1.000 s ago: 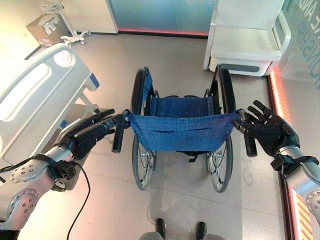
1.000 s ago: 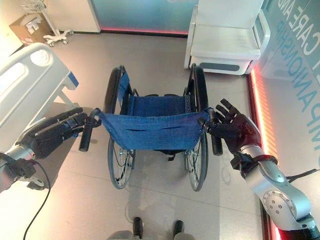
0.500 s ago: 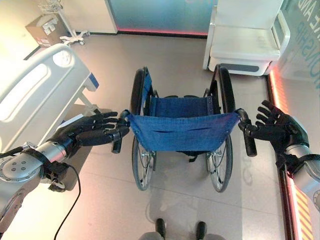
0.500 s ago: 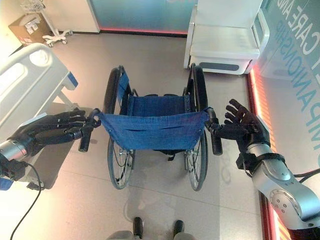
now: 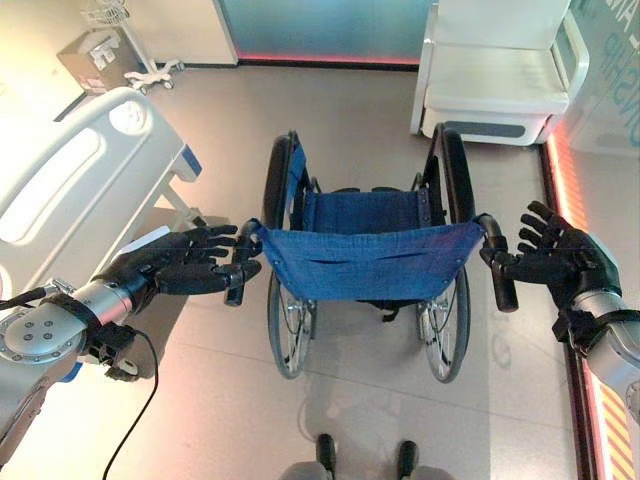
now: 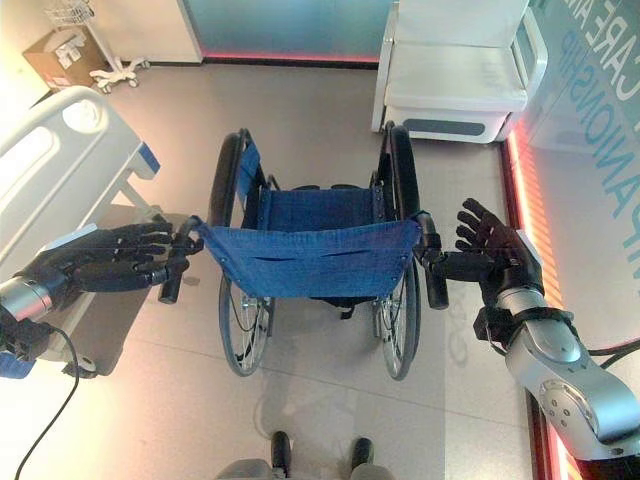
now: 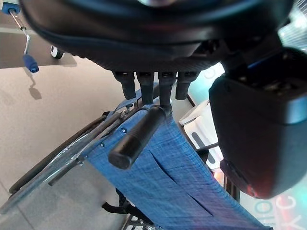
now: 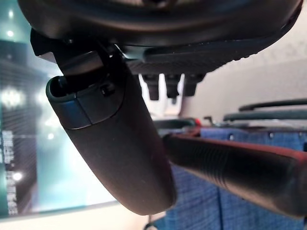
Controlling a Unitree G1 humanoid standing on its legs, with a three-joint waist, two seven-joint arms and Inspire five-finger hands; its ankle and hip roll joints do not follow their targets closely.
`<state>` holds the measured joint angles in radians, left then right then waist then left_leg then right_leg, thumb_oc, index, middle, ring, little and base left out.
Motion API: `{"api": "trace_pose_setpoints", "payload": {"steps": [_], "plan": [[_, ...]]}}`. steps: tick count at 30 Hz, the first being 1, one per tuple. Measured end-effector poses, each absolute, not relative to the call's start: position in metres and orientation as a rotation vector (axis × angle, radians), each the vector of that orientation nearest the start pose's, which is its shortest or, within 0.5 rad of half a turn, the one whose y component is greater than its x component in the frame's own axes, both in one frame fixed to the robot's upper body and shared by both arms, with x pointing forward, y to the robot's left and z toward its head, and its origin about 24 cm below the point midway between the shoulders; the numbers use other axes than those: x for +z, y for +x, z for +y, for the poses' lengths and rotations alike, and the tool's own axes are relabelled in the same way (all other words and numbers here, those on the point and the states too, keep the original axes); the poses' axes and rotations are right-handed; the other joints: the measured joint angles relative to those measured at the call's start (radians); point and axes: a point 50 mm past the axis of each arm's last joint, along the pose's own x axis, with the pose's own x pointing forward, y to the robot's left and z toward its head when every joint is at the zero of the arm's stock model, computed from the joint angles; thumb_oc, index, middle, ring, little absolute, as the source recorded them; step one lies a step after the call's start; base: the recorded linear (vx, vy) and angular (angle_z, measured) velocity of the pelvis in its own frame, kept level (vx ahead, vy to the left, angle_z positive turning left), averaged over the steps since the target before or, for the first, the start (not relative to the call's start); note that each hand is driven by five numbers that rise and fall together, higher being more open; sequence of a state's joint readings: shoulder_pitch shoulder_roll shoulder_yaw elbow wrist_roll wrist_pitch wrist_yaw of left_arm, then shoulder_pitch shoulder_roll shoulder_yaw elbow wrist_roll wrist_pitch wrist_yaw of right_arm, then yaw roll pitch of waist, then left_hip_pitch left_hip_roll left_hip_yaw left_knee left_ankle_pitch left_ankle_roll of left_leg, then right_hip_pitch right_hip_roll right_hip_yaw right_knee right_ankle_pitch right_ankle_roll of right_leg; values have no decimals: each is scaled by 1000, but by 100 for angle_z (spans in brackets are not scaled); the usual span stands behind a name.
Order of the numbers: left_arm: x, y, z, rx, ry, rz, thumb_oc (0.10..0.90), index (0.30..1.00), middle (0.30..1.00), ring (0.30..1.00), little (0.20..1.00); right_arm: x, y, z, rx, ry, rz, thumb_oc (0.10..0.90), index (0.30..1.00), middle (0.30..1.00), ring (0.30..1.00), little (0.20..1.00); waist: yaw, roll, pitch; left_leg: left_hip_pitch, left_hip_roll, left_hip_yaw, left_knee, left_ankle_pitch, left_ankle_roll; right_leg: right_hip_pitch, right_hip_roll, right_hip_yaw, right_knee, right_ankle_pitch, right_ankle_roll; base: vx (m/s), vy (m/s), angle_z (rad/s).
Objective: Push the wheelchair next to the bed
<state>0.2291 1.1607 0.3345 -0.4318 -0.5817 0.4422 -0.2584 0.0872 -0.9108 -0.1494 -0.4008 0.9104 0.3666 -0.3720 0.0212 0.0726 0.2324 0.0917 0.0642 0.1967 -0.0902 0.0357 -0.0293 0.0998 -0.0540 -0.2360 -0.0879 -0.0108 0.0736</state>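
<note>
Fingers (image 5: 222,252) of the left hand (image 5: 165,268) spread straight beside the left push handle (image 5: 240,268), clamped on nothing; right hand (image 5: 560,266) likewise splayed, thumb just by the right push handle (image 5: 498,264). Blue-backed wheelchair (image 5: 365,262) at frame centre on the floor, bed (image 5: 75,190) at left, white armchair (image 5: 495,70) upper right. Likely risk: an uneven open-handed shove, slipping off the handles or veering toward the armchair.
</note>
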Motion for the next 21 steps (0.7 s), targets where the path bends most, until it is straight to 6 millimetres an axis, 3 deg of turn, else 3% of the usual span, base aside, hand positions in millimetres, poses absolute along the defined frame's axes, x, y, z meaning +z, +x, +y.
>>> {"api": "trace_pose_setpoints", "payload": {"steps": [7, 12, 21], "plan": [[182, 219, 292, -191, 656, 217, 800, 900, 900, 900, 900, 149, 234, -269, -165, -78, 94, 800, 900, 900, 900, 900, -2, 0, 0, -2, 0, 0, 0, 0, 0, -2, 0, -1, 0, 0, 0, 0, 0, 0], [169, 227, 287, -171, 644, 235, 800, 900, 900, 900, 900, 139, 235, -261, -148, -80, 133, 800, 900, 900, 900, 900, -4, 0, 0, -4, 0, -1, 0, 0, 0, -4, 0, -1, 0, 0, 0, 0, 0, 0], [169, 245, 279, -66, 628, 173, 800, 900, 900, 900, 900, 139, 247, -258, -159, -90, 118, 800, 900, 900, 900, 900, -5, -1, 2, -4, -1, 0, 0, 0, 0, -5, 0, 1, 0, 0, 0, 0, 0, 0]]}}
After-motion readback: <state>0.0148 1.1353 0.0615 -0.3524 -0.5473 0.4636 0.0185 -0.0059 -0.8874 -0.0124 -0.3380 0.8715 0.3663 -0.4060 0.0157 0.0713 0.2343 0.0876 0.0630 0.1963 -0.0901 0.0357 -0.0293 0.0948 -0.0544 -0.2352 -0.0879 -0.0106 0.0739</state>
